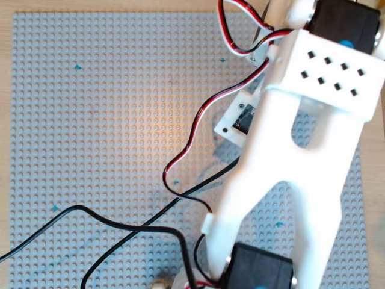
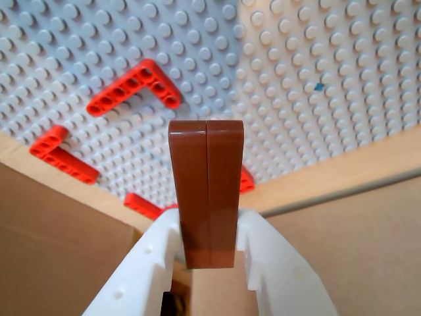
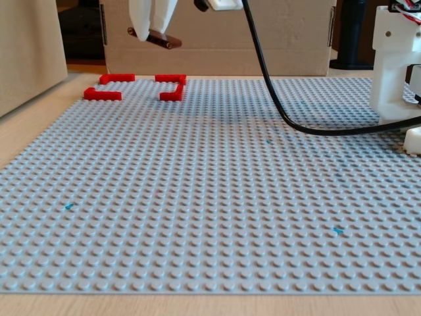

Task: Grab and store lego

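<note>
**A:** What sits nearest the lens on your wrist?

**B:** My own gripper (image 2: 209, 253). Its 2 white fingers (image 2: 141, 270) rise from the bottom edge of the wrist view and are clamped on the brown lego brick (image 2: 206, 191), 1 finger on each long side. The brick sticks out past the fingertips, smooth face toward the camera, with a seam running down its middle.

**A:** Is the brick touching anything else?

**B:** No. In the fixed view it hangs in the air (image 3: 155, 37), tilted, above the far left part of the grey baseplate (image 3: 210, 197) and in front of a cardboard box (image 3: 276, 39).

**A:** What lies beneath it?

**B:** Red L-shaped corner pieces (image 2: 135, 87) on the baseplate studs. I count 4 in the wrist view, 2 of them partly hidden behind the brick and my fingers. Cardboard walls show along the lower edge, left and right.

**A:** And from overhead?

**B:** My white arm (image 1: 289, 156) covers the right side of the baseplate, with a black cable (image 1: 108, 220) and a red-white-black wire (image 1: 204, 114) trailing across the studs. The brick and my fingertips are not visible there.
</note>
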`<action>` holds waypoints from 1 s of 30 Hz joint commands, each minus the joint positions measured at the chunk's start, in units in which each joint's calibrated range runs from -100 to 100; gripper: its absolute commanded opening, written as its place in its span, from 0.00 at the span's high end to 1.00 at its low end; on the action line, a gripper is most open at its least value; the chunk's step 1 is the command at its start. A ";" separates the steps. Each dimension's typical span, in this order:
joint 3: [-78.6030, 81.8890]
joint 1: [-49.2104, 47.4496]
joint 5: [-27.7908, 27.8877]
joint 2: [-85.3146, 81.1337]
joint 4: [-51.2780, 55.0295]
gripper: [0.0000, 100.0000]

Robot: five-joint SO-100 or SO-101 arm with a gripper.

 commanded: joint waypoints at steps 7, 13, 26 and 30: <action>-16.41 5.70 -0.14 13.49 -0.85 0.99; -23.22 8.51 -0.09 19.67 -0.15 0.99; -25.85 5.84 -2.39 20.68 1.07 0.95; -25.85 5.18 -3.12 20.94 1.51 0.87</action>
